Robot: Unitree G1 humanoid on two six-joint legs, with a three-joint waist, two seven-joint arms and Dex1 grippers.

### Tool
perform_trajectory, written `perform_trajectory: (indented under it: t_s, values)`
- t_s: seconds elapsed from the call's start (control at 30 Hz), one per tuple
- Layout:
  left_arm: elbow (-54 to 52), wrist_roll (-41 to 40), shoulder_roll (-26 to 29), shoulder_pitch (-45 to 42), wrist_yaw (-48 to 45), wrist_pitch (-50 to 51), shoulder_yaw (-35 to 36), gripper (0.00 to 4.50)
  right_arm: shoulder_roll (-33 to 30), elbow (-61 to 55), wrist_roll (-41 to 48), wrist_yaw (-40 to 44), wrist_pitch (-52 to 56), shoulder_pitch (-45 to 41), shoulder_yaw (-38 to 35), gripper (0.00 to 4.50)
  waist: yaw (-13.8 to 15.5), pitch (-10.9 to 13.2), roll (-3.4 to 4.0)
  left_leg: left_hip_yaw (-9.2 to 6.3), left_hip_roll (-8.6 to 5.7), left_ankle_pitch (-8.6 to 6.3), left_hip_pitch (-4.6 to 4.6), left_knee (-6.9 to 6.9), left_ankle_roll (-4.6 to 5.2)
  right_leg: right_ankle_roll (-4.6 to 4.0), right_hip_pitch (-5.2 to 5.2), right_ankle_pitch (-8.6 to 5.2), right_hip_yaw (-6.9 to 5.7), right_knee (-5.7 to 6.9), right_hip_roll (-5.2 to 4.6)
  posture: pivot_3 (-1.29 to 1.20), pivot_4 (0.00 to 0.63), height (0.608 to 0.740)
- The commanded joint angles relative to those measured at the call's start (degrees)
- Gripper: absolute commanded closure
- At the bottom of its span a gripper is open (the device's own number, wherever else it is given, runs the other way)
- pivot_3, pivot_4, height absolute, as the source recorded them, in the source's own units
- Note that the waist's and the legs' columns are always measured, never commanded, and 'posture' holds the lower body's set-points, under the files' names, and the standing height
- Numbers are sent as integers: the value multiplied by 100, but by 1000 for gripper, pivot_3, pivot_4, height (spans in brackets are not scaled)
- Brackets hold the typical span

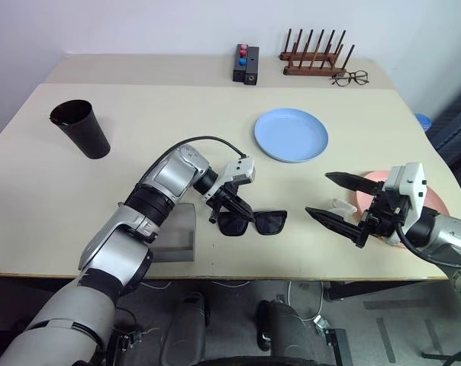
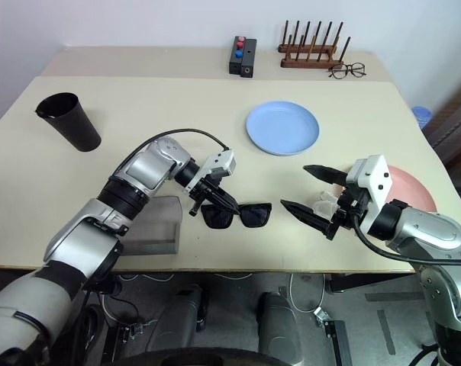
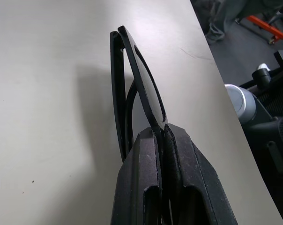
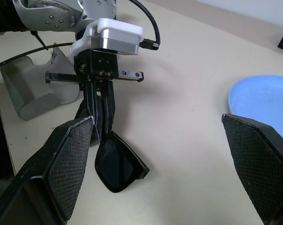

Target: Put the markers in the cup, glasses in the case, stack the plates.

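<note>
the table (image 1: pixel 139 145) has a smooth, matt cream top, and on it the glasses (image 1: pixel 253 223) look like glossy black plastic with dark, faintly shiny lenses, the case (image 1: pixel 177 236) a matt grey, cloth-like stuff, and the cup (image 1: pixel 82 128) a plain matt black-brown. the blue plate (image 1: pixel 291 135) and the pink plate (image 1: pixel 436 200) look smooth with a soft sheen, and the rack (image 1: pixel 316 61) at the far edge is dark brown wood. the right gripper (image 4: pixel 165 154) has matt black pads (image 4: pixel 69 168) with a rough, cross-hatched face, while the left gripper (image 4: pixel 100 119) has smooth black plastic fingers under a white plastic housing and brushed silver metal arm shells.
</note>
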Motion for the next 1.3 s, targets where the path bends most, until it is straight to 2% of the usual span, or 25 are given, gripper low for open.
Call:
perform_trajectory:
  t_s: [0.03,0.43,0.67,1.03,1.17,1.3]
  values:
    - [-38,60,72,-91,97,-27,86,4441,13,11,-28,-11,-118,-78,-61,0,1,0,0,0,0,0,0,0,0,0,0,0,0,0,0,0,150,740]
    - [161,-442,469,-703,-293,523,304,4441,57,115,-134,-17,-211,-156,50,0,-4,1,0,-1,0,-3,-5,2,5,0,-3,0,0,0,0,0,150,740]
    - [-103,-1344,1350,-1009,-293,923,48,4441,79,116,-133,14,-218,-212,92,0,-14,2,0,-2,0,-5,-19,5,8,1,-17,1,0,2,0,0,150,740]
    - [-1794,-3428,4233,-608,-293,1475,-554,4441,253,217,149,174,-268,-608,219,0,-134,5,2,-4,2,-5,-29,6,8,0,-24,1,1,3,-1,0,150,740]
    - [-2045,-3741,4959,-407,-293,1191,-788,4441,330,320,183,311,-394,-776,297,0,-147,6,3,-4,2,-5,-31,6,8,0,-26,0,0,1,-1,0,150,740]
    - [-2219,-3900,5463,-161,-293,866,-956,4441,340,310,224,463,-390,-863,404,0,-145,6,5,-3,2,-6,-31,5,8,1,-28,0,0,2,-1,0,150,740]
